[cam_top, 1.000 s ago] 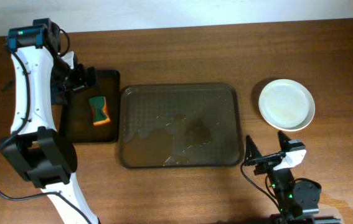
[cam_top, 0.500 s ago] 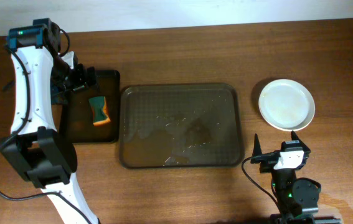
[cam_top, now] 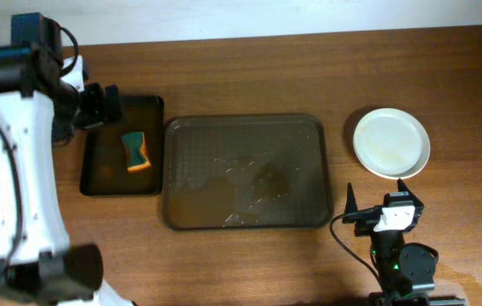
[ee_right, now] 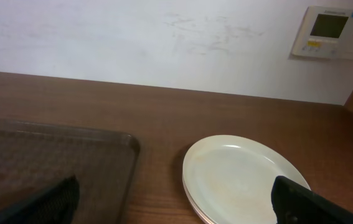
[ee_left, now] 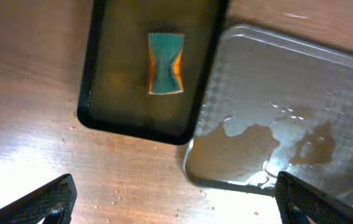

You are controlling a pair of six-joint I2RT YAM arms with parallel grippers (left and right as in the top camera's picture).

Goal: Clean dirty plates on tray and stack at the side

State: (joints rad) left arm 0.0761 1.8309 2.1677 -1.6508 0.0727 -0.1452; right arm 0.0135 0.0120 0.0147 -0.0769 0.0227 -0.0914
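Currently I see my left fingers (ee_left: 45,200) and right fingers (ee_right: 42,200) spread apart, holding nothing; clean plates (cam_top: 392,143) sit stacked on the worktop (cam_top: 249,72) beside the wet brown tray (cam_top: 245,127).

A reddish-brown wooden counter (cam_top: 249,76) meets a scuffed white wall (ee_right: 101,50) bearing a cream rectangular control panel (ee_right: 330,32) with a screen.

The centre of the frame is filled by the wide brown tray (cam_top: 215,136), its wet floor left open from above. A bare strip of table (cam_top: 341,146) is seen between its right rim and the stacked plates (cam_top: 391,142) at upper right. At left, a narrow black tray (cam_top: 104,174) lies just beside it, with a sponge (cam_top: 136,150) inside.
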